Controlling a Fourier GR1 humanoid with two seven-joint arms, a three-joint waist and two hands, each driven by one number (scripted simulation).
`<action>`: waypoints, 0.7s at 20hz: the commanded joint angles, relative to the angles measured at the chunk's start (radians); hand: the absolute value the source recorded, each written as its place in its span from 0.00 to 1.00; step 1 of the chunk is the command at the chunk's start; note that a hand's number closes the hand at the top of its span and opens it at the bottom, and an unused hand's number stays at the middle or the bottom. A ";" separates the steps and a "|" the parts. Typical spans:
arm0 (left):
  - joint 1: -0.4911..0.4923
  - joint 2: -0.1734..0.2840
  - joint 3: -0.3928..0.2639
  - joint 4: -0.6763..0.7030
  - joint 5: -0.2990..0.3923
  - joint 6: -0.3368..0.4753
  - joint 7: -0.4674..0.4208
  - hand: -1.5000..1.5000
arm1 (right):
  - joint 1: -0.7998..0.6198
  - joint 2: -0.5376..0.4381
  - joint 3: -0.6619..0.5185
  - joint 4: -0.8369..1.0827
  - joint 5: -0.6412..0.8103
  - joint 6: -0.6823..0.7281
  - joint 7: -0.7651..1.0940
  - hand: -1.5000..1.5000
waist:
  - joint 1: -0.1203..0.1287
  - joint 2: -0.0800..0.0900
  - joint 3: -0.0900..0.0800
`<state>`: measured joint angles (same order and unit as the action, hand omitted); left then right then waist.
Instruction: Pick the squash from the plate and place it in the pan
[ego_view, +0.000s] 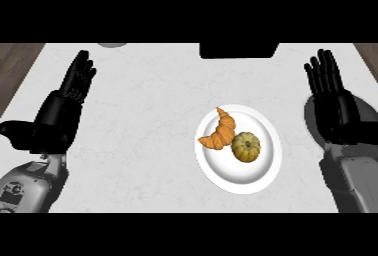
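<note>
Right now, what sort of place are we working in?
Most likely a kitchen counter. A pale marbled counter top carries a white plate with a croissant and a small green-yellow squash. A dark round pan sits at the right, mostly hidden behind the right hand.

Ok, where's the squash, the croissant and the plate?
squash (246, 147), head view, middle of its ribbed top.
croissant (219, 131), head view, middle of its curved body.
plate (240, 180), head view, bare white part near its lower rim.
</note>
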<state>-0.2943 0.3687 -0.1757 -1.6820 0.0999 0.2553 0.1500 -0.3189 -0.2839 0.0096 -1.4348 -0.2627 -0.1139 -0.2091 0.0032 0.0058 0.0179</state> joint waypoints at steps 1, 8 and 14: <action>0.019 -0.020 0.008 -0.040 -0.023 0.012 0.074 0.50 | -0.056 -0.005 -0.033 0.064 -0.028 0.046 0.034 1.00 | 0.003 -0.006 -0.018; 0.115 -0.061 0.107 0.104 0.130 -0.011 0.053 0.50 | -0.022 -0.165 0.051 0.083 0.192 -0.097 0.316 1.00 | -0.019 -0.007 -0.025; 0.182 -0.044 0.150 0.083 0.170 -0.043 0.045 0.50 | 0.262 -0.280 0.129 -0.260 0.345 -0.129 0.414 0.00 | -0.047 -0.020 -0.021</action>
<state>-0.1421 0.3165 -0.0570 -1.5944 0.2338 0.2331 0.1877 -0.2026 -0.4842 0.1110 -1.5522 0.0040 -0.2219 0.1079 -0.0301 -0.0099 -0.0035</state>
